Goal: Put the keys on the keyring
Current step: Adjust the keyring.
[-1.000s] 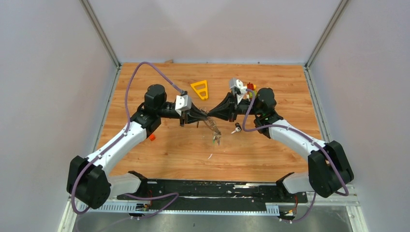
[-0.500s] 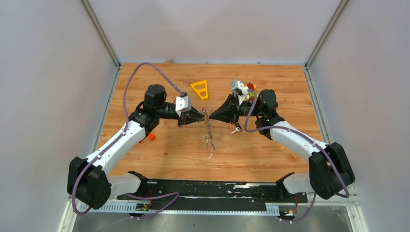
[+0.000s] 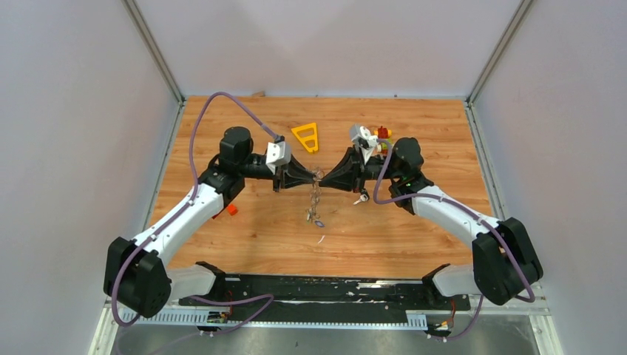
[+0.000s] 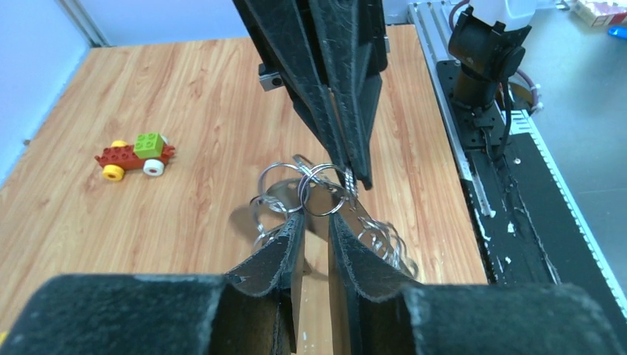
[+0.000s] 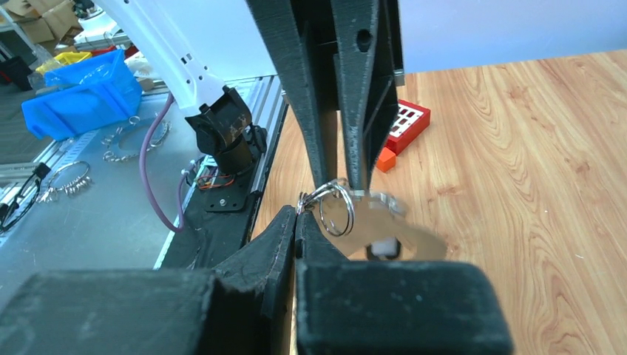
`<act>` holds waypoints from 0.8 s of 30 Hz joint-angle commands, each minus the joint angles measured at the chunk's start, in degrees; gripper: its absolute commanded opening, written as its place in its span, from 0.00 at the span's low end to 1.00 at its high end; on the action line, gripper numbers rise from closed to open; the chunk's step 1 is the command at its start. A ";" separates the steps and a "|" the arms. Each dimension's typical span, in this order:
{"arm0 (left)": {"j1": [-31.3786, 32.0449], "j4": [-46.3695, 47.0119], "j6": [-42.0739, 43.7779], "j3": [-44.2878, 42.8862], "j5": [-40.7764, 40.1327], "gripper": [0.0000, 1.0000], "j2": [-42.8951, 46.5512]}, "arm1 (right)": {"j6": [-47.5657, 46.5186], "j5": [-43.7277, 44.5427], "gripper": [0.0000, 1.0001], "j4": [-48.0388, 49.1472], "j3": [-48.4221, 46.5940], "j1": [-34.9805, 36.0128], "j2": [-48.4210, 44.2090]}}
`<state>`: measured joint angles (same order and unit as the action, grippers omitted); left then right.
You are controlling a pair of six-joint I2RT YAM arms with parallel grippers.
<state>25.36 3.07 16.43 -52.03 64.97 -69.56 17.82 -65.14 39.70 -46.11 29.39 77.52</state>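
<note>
Nearest me, bare table runs from the keyring back to the near edge, so that side is free room. The keyring hangs mid-table where both pincers meet. My right gripper is pinched tight on one of its loops; my left gripper faces it tip to tip, jaws a narrow slit around a loop, and I cannot tell whether it grips. One of the keys lies just right of the keyring, under the right gripper. Beyond the keyring sit a yellow triangle and, further right, a toy block figure, both short of the far edge
</note>
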 commanded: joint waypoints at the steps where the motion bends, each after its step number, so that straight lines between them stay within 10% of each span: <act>1: 0.11 4.48 -5.03 -2.35 0.93 0.24 -1.05 | -3.90 -1.82 0.00 -1.82 -1.84 1.67 -0.57; 24: 0.56 -23.06 19.28 -7.19 1.18 0.30 -1.98 | -17.14 -4.02 0.00 -17.70 -6.33 1.64 0.88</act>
<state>25.54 -10.98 25.28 -56.45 64.40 -72.25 5.04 -65.39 23.33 -49.28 31.05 77.73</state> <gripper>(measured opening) 0.283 0.015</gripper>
